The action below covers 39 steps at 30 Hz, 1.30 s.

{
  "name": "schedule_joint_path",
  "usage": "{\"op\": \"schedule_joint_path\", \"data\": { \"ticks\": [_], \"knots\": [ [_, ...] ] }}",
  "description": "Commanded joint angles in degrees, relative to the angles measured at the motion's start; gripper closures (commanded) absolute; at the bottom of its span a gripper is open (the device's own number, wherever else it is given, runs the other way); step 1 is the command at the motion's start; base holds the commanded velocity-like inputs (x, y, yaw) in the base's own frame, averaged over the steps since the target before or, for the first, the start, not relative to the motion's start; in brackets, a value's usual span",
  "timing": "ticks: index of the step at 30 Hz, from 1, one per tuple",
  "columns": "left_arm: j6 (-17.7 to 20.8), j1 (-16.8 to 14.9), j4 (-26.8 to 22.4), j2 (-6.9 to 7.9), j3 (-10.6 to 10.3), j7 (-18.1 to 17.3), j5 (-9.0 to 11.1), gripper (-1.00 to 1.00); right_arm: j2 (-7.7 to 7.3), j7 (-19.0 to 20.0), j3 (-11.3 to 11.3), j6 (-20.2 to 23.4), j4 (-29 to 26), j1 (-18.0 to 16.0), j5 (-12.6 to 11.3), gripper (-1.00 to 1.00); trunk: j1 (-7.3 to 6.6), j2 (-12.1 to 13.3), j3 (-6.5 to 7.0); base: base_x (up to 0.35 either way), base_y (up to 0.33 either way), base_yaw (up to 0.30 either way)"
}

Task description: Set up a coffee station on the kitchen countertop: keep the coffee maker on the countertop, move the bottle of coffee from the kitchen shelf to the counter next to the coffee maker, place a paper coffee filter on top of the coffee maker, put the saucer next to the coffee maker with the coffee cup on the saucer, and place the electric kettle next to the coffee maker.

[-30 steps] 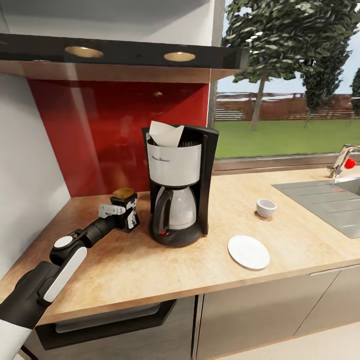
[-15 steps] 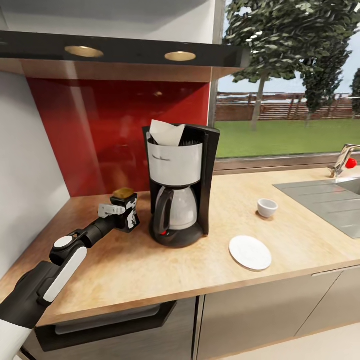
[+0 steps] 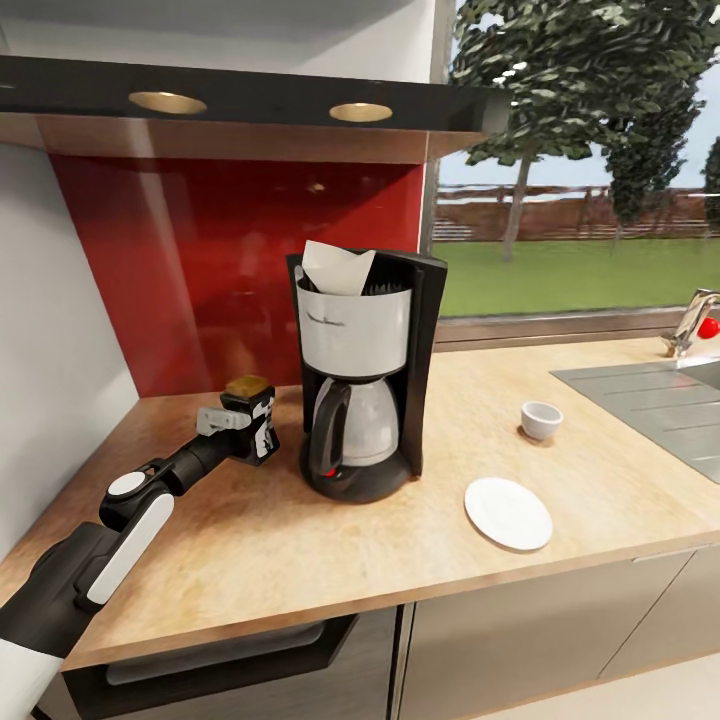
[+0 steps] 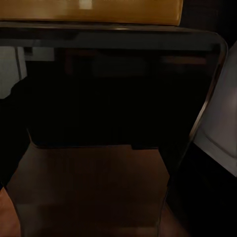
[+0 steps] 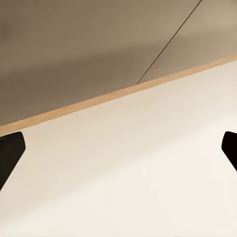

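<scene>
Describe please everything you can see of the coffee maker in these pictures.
The coffee maker stands upright on the light wood-grain countertop, before the red wall panel. It has a black frame and round black base with a red switch low at the front, and a white upper body with small script. Inside sits a light grey carafe with a black handle. A white paper filter sticks out of its open top. The left pincer is close beside it, at a dark bottle with a golden-brown cap; whether anything there touches the machine cannot be told.
</scene>
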Motion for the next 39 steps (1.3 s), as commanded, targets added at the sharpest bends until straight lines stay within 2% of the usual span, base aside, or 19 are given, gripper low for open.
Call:
{"op": "schedule_joint_path", "data": {
  "ticks": [1,10,14,22,25,36,39],
  "knots": [
    [0.30,-0.05,-0.05,0.04,-0.03,-0.01,0.54,1.00,0.00,-0.14,0.00,-0.16,0.03,-0.03,0.07,-1.00,0.00,-0.03,-0.06,0.007,0.002,0.000],
    [0.30,-0.05,-0.07,0.04,-0.03,-0.01,0.54,1.00,0.00,-0.14,0.00,-0.17,0.03,-0.03,0.07,-1.00,0.66,-1.23,-0.60,0.002,0.001,0.000],
    [0.30,-0.05,-0.07,0.04,-0.03,-0.01,0.55,1.00,0.00,-0.14,0.00,-0.17,0.03,-0.03,0.07,-1.00,1.54,-2.84,-1.31,0.000,0.000,0.000],
    [0.30,-0.05,-0.07,0.04,-0.03,-0.01,0.54,1.00,0.00,-0.07,0.00,-0.22,0.07,0.02,0.01,-1.00,1.54,-2.84,-1.31,0.000,0.000,0.000],
    [0.30,-0.05,-0.07,0.04,-0.03,-0.01,0.54,1.00,0.00,-0.07,0.00,-0.20,0.10,0.04,0.00,-1.00,2.19,-4.04,-1.85,0.000,0.000,0.000],
    [0.30,-0.05,-0.07,0.04,-0.03,-0.01,0.54,1.00,0.00,-0.13,0.01,-0.19,0.09,0.04,0.07,-1.00,2.63,-4.84,-2.21,0.000,0.000,0.000],
    [0.30,-0.05,-0.07,0.04,-0.03,-0.01,0.54,1.00,0.00,-0.14,0.02,-0.18,0.11,0.04,0.07,-1.00,3.29,-6.05,-2.75,0.000,0.000,0.000]
  ]
}}
